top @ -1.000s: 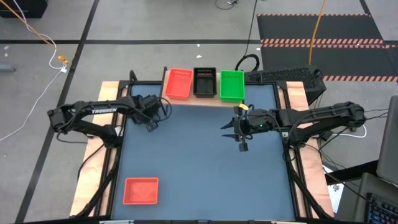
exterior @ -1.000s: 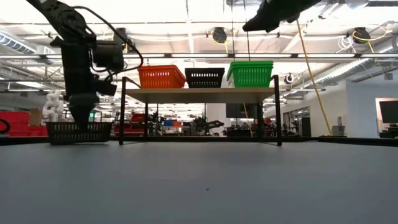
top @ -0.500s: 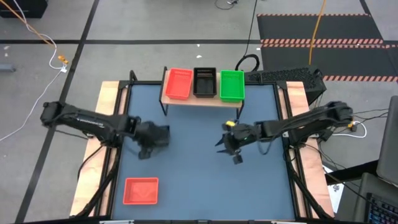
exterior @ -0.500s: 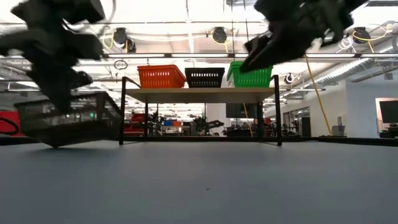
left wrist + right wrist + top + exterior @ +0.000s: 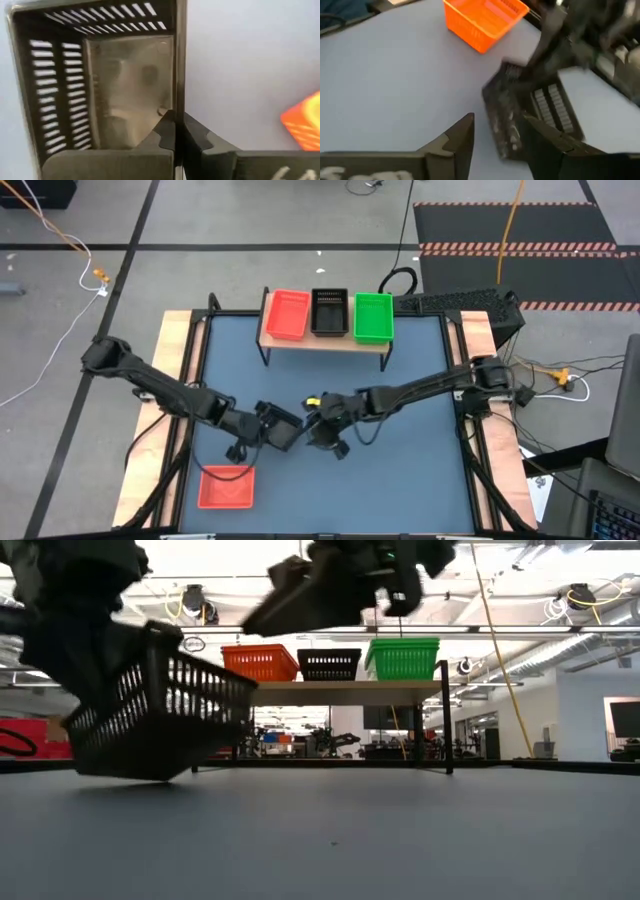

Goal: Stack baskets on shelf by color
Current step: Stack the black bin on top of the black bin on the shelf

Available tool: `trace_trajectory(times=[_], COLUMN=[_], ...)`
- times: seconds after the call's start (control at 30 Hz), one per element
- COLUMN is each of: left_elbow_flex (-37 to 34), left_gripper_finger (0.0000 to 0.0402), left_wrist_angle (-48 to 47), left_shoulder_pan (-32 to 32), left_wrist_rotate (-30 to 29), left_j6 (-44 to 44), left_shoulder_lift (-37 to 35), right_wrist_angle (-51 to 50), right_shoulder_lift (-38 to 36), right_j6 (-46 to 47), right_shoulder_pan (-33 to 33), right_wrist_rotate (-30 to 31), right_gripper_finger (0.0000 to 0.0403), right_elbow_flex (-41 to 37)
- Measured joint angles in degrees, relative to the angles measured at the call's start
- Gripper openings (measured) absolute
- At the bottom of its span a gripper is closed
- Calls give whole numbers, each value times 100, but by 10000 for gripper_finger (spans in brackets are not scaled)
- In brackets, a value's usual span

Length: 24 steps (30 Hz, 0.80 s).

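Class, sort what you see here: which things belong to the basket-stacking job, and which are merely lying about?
Job: shelf with red, black and green stacks; black basket in left gripper; red basket on table; right gripper, open.

Lying about: floor cables; striped mat.

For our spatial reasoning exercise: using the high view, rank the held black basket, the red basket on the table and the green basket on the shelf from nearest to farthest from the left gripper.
1. Black basket: in the left gripper.
2. Red basket: table's near left corner.
3. Green basket: shelf's right end.

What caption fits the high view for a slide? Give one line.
Left gripper carries a black basket mid-table toward the open right gripper; three baskets sit on the shelf.
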Motion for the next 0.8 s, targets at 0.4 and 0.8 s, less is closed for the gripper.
trace_trajectory(times=[0.4,0.8], left_elbow_flex=[0,0], left_gripper_finger=[6,81], left_wrist_angle=[253,680], left_shoulder_pan=[6,17], left_wrist_rotate=[-54,-186], left_j6=[437,-278], left_shoulder_lift=[738,640], right_wrist_angle=[-407,-535], right_shoulder_lift=[1242,1496], right_j6=[-634,-676], right_shoulder_pan=[-31,-187], right_wrist_rotate=[118,107], right_gripper_finger=[216,113], right_elbow_flex=[882,882])
